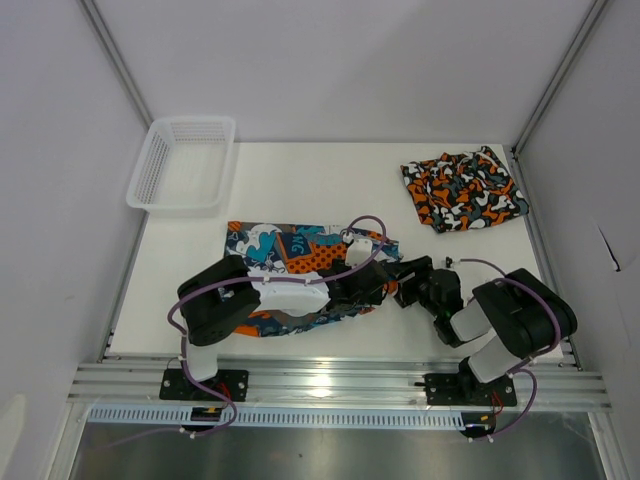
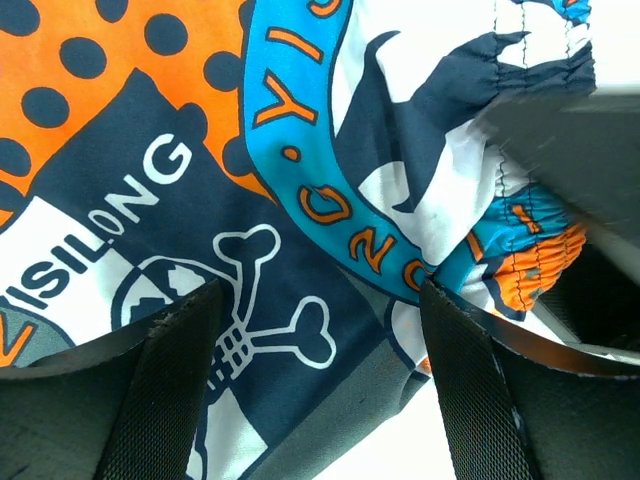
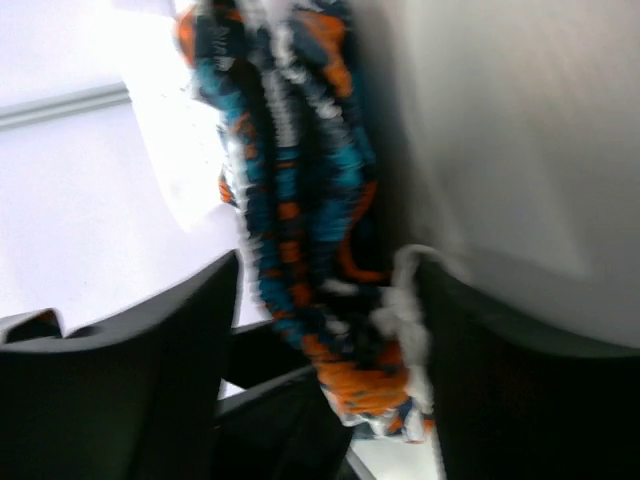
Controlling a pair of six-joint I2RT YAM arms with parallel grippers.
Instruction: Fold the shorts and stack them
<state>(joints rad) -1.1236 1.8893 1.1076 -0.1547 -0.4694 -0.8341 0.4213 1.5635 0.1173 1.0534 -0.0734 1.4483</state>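
The blue-teal, orange and white cartoon shorts (image 1: 285, 252) lie spread on the table in front of both arms. My left gripper (image 1: 375, 283) hovers low over their right end, open. In the left wrist view its fingers (image 2: 180, 360) straddle the flat skull-print fabric (image 2: 270, 300) beside the gathered waistband (image 2: 520, 250). My right gripper (image 1: 408, 282) meets that same end from the right. In the blurred right wrist view the bunched waistband (image 3: 300, 230) hangs between its wide-apart jaws, close to the right finger (image 3: 470, 380). The camouflage shorts (image 1: 462, 190) lie folded at the back right.
A white mesh basket (image 1: 185, 165) stands at the back left corner of the table. White walls close in both sides and the back. A metal rail (image 1: 340, 385) runs along the near edge by the arm bases.
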